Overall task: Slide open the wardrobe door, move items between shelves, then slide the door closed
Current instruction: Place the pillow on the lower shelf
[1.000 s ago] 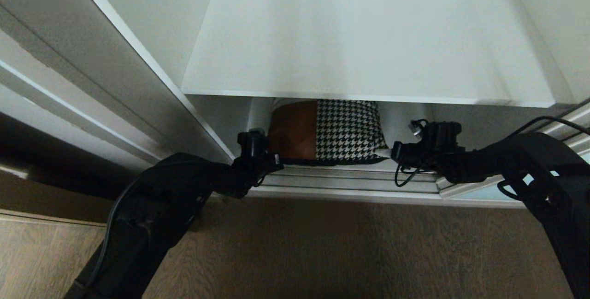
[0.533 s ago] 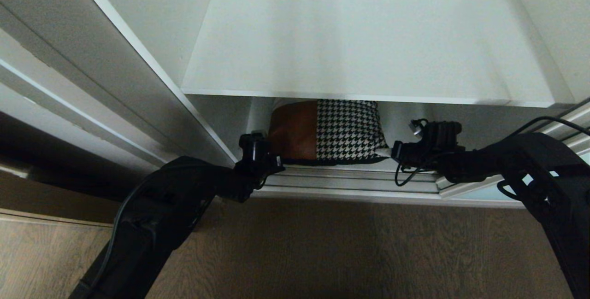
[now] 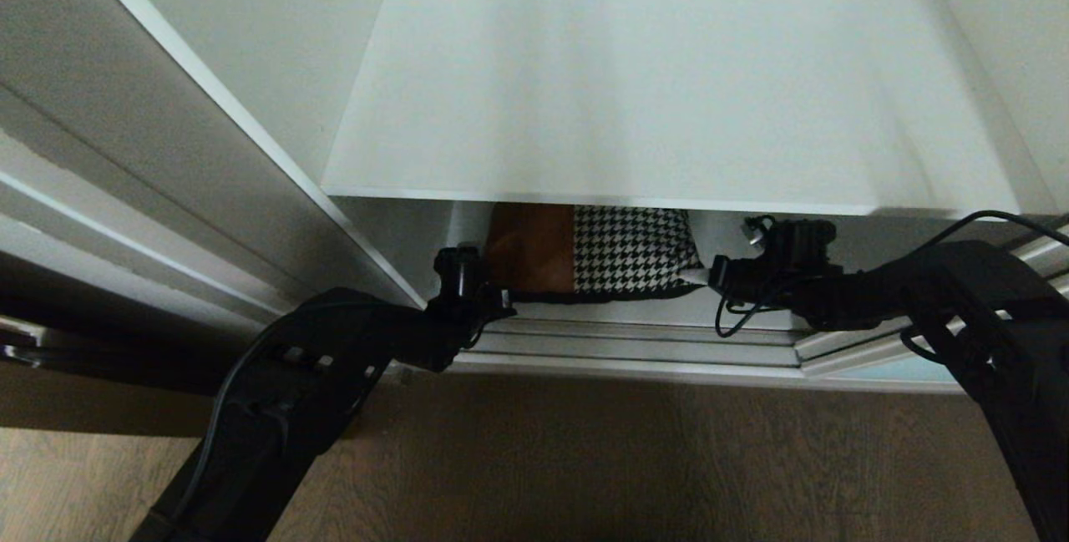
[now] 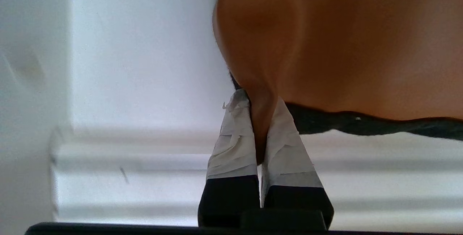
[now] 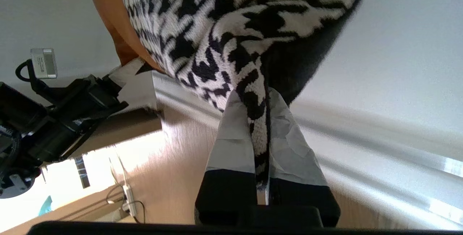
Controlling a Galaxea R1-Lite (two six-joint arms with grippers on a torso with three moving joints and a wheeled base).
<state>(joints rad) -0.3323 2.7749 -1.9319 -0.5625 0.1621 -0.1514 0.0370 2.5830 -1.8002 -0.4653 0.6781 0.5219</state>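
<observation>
Seen from above inside an open white wardrobe: cushion (image 3: 597, 254) lying in the low compartment under a broad white shelf (image 3: 651, 83), partly hidden by the shelf's front edge. Tan-brown leather on the left half, black-and-white houndstooth on the right, black backing showing as a dark strip along the near edge. Pinched at both near corners. At the left corner, left gripper (image 4: 261, 133) closed tight on a fold of the tan leather, white-taped fingers (image 4: 233, 137) pressed to either side of it, leather puckered where it enters the grip. At the right corner, right gripper (image 5: 258, 133) likewise clamped on a tuck of houndstooth fabric with the black backing beside it, taped fingers (image 5: 289, 141) flanking the cloth. Just in front of the cushion, silver door tracks (image 3: 635, 341) running left to right along the wardrobe's near edge; nearer still, wood-grain floor (image 3: 585, 458). To the left, pale framed panels (image 3: 125, 183) slanting away. Both black arms reaching in from the near side, one at each corner.
</observation>
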